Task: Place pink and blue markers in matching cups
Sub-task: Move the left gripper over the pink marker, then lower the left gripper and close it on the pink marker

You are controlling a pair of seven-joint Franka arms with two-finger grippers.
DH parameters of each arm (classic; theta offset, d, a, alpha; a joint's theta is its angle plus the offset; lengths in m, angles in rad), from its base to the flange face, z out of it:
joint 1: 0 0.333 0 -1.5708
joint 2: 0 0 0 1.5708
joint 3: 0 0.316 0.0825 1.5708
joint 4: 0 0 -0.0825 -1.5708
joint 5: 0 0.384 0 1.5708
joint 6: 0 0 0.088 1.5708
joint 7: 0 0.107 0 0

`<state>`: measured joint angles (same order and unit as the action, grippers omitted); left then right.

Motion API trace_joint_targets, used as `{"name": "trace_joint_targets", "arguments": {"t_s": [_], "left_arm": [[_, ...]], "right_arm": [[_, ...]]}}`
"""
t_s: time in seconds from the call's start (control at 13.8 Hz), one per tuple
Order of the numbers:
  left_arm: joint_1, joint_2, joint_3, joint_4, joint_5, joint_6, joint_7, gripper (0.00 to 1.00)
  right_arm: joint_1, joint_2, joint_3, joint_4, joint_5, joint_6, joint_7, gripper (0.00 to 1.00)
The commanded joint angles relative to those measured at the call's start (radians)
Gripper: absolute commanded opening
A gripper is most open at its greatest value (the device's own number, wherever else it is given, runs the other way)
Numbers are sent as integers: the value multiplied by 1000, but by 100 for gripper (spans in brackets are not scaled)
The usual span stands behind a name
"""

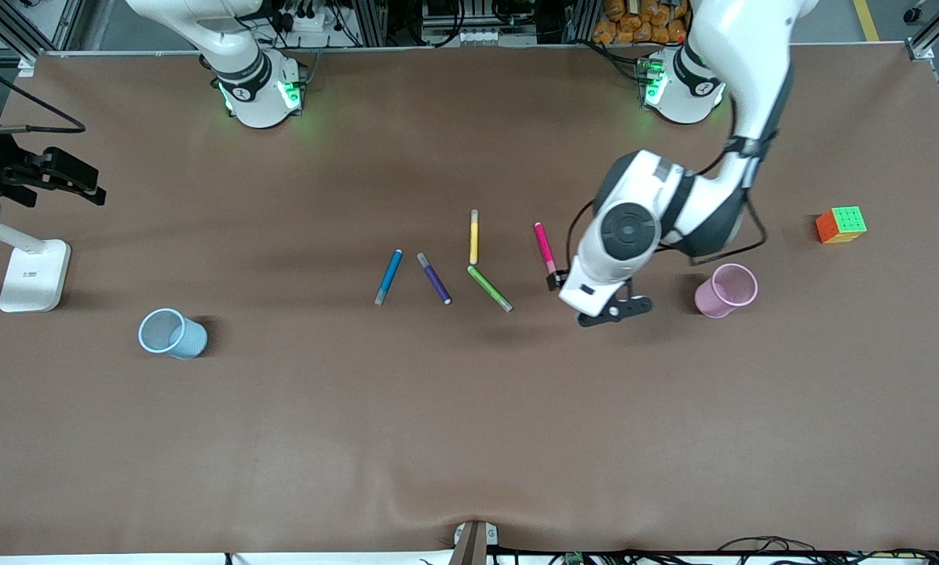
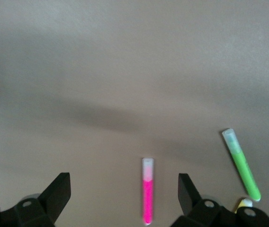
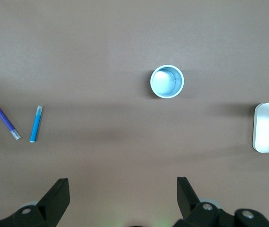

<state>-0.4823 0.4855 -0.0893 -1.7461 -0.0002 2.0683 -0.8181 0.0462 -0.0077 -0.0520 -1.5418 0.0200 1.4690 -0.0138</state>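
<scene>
Blue cup, L gripper wide open, empty.

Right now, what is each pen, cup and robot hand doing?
Pink pen: lying flat, not held.
Blue pen: lying flat, not held.
Pink cup: upright, empty.
Blue cup: upright, empty.
Left gripper: open, over the pink pen.
Right gripper: open, holding nothing, up high.

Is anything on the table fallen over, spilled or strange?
Nothing is spilled or damaged. Both cups stand upright and the markers lie flat. Only the cube, near the pink cup at the left arm's end, and the white stand by the right gripper seem unrelated to markers and cups.
</scene>
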Motion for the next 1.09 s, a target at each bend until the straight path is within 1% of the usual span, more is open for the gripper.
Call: {"name": "trace_joint_targets", "arguments": {"t_s": [0.0,0.29,0.58,0.72,0.8,0.94,1.01], "left_arm": [[-38,21,3,-32,8,85,-78,100],[-41,34,2,-147,8,277,-78,100],[-94,76,3,-153,17,328,-165,100],[-94,58,3,-180,22,328,-167,100],[-96,48,5,-194,22,328,-167,94],[-87,38,5,-217,22,328,-165,92],[-91,39,3,-217,22,329,-174,81]], "right_arm": [[6,-3,-2,-6,-6,7,3,100],[6,0,-2,-6,-6,7,3,100],[6,0,-2,-6,-5,7,3,100],[6,0,-2,-6,-5,7,3,100],[6,0,-2,-6,-5,7,3,100],[6,0,-2,-6,-5,7,3,100],[6,0,-2,-6,-5,7,3,100]]}}
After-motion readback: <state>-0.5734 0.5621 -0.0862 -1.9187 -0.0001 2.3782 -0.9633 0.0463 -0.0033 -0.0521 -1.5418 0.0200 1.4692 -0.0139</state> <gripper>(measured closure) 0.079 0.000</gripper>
